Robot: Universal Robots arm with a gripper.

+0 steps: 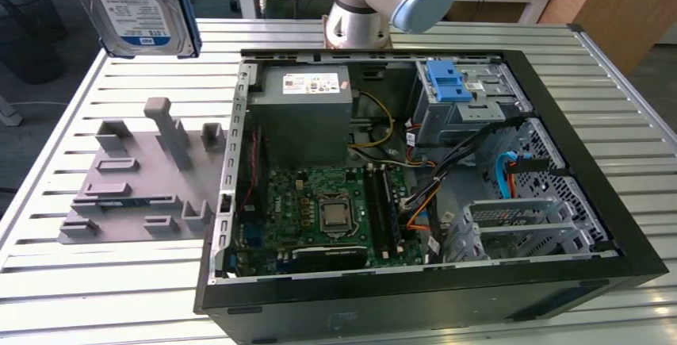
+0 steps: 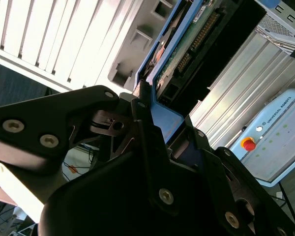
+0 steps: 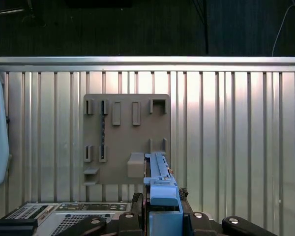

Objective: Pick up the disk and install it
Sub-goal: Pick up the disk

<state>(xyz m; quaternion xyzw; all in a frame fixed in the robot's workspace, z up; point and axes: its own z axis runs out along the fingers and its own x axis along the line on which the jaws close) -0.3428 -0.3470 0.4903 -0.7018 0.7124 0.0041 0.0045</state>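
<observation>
The slatted metal counter carries an open computer case and, at the exterior view's left of it, a grey holder plate; the disk hangs in the air on the plate's side of the case, touching neither, its label towards the exterior camera; in the second wrist view the tool pinches the disk by its blue side rails.

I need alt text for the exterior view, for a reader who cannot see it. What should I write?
A disk with a blue-and-white label hangs in the air at the exterior view's upper left, above a grey fixture on a slatted metal table. Toward the exterior view's right lies an open computer case showing its motherboard and power supply.
</observation>
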